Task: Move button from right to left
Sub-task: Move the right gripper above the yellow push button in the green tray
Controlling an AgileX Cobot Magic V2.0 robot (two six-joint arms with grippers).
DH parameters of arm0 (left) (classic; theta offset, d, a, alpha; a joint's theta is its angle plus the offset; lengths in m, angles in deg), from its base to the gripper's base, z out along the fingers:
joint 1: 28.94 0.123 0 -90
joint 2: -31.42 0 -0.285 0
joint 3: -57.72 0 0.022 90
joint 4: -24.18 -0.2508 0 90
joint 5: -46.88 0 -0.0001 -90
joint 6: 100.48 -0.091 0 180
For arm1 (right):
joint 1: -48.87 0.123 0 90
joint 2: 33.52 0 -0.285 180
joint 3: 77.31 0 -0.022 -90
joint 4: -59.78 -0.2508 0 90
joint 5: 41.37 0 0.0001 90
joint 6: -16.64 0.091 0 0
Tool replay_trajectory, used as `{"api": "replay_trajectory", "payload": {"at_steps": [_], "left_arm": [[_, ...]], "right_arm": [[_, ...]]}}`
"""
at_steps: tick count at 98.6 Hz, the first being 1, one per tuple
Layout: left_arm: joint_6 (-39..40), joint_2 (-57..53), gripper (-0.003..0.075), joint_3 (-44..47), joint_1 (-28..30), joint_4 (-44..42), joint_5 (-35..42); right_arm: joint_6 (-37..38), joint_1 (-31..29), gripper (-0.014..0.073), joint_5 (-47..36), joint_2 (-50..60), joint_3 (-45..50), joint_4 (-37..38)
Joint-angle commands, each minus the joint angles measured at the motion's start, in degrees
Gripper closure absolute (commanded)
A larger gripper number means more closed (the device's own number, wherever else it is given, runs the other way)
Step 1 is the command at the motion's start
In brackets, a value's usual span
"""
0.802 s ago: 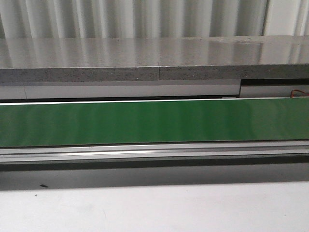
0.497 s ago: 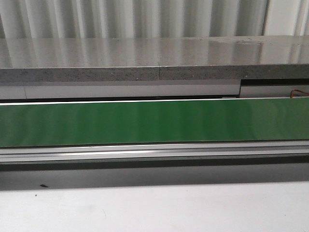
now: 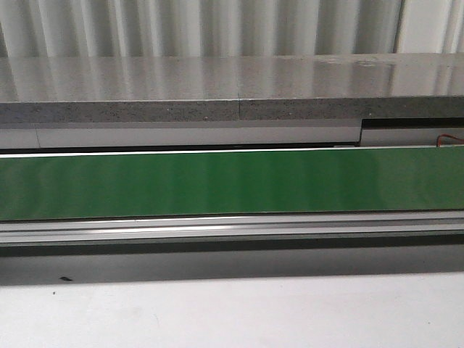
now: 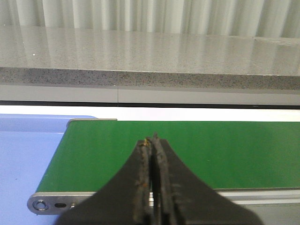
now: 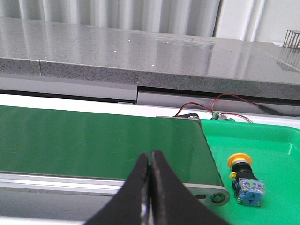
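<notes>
The button (image 5: 244,180) lies in the green tray (image 5: 276,154) at the right wrist view's lower right, just past the belt (image 5: 93,140) end, apparently tipped over. The right gripper (image 5: 150,161) is nearer; both it and the left gripper (image 4: 152,143) are pinched closed, empty.

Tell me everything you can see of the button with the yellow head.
The button shows only in the right wrist view. It has a round yellow mushroom head, a black collar and a blue-grey boxy contact block that looks like plastic. It lies tipped over on a bright green tray, just past the end of the green belt. Nothing but the tray touches it; the shut right gripper is apart from it.
</notes>
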Motion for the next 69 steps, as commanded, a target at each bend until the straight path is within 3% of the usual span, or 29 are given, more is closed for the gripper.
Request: {"api": "replay_trajectory", "payload": {"at_steps": [1, 30, 69], "left_arm": [[0.7, -1.8, 0.0741, 2.3, 0.1, 0.6, 4.4], [0.7, -1.8, 0.0741, 2.3, 0.1, 0.6, 4.4], [0.7, -1.8, 0.0741, 2.3, 0.1, 0.6, 4.4]], "right_arm": [[-0.1, -0.1, 0.0661, -4.5, 1.1, -1.3, -0.1], [-0.1, -0.1, 0.0661, 7.2, -3.6, -11.3, -0.1], [-0.1, -0.1, 0.0661, 29.7, -28.5, -36.0, -0.2]]}}
